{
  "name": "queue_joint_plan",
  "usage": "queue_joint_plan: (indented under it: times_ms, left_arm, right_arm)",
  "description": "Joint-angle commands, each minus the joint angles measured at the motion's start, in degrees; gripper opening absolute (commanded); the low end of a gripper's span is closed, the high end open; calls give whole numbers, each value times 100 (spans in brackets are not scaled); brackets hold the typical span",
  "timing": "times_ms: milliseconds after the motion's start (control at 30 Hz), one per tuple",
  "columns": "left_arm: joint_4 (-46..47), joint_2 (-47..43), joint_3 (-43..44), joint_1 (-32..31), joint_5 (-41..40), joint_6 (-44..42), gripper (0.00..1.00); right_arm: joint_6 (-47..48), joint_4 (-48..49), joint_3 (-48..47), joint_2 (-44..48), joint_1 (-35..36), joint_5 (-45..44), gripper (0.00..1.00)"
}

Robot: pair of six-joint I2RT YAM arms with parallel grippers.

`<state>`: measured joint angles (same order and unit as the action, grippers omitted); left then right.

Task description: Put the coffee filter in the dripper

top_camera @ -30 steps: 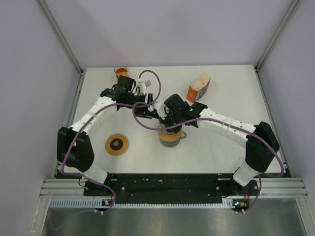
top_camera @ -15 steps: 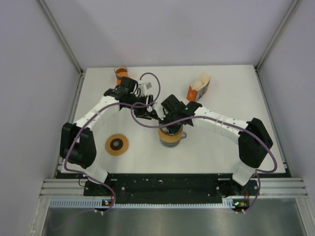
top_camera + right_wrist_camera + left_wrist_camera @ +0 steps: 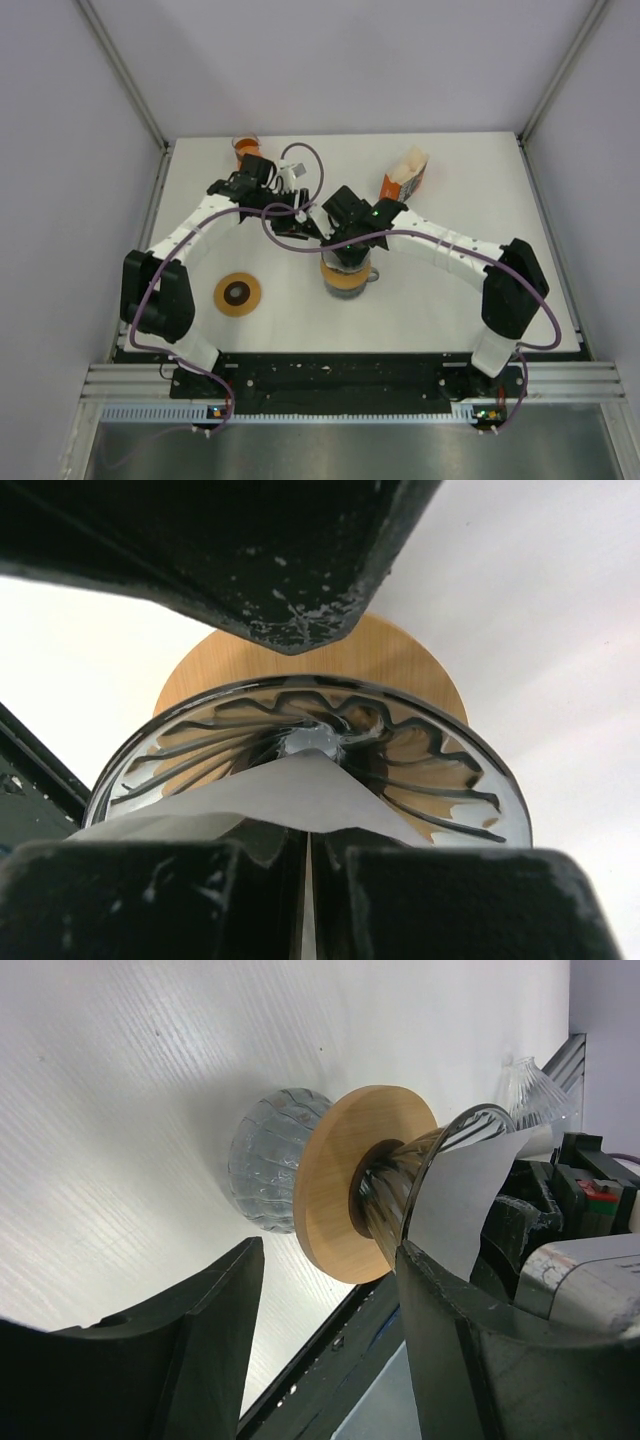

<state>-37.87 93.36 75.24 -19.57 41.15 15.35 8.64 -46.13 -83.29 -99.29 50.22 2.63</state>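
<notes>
The glass dripper with a wooden collar stands on a round glass server at mid-table. My right gripper hovers over it, shut on the white paper coffee filter. The filter's point aims into the ribbed cone, near its centre hole. In the left wrist view the filter rises from the dripper's rim. My left gripper is open just beside the dripper, nothing between its fingers; its right finger stands close to the rim.
An orange carton stands at the back right, an orange cup at the back left. A flat round orange disc lies near the front left. Both arms' cables loop over the dripper area.
My right gripper, with the filter, has edged slightly back and left over the dripper. The left arm's elbow has shifted a little; its gripper stays beside the dripper.
</notes>
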Motion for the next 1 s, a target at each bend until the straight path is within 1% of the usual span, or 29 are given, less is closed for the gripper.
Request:
queue_joint_plan:
  times_ms: [0,167,433,467,533,567,767,967]
  left_arm:
    - [201,-336,43,-284,851,47,61]
    - [210,-380,43,-293,869,38,61]
    - [122,-433,140,-293,860,-50,61]
    - [96,-459,157,-275,895,-76,61]
    - [60,-494,201,-275,974,-103,61]
    - [60,-512,184,-284,1009,-94,61]
    - [349,-547,-141,-275,1325,169,61]
    - [614,-565,-308,-267,1598,425,64]
  right_arm:
    - [-73,491,-434,199,181,-26,1]
    - [-82,491,-478,296,181,-17,9]
    - [-82,552,-619,234,181,71,13]
    - [-82,570,-566,225,181,53,11]
    - [-73,649,-435,199,173,53,1]
    - [-82,710,-347,190,181,79,0]
    - [-267,1185,31,103,59,272,0]
    - [-284,1229,75,-65,41,273,0]
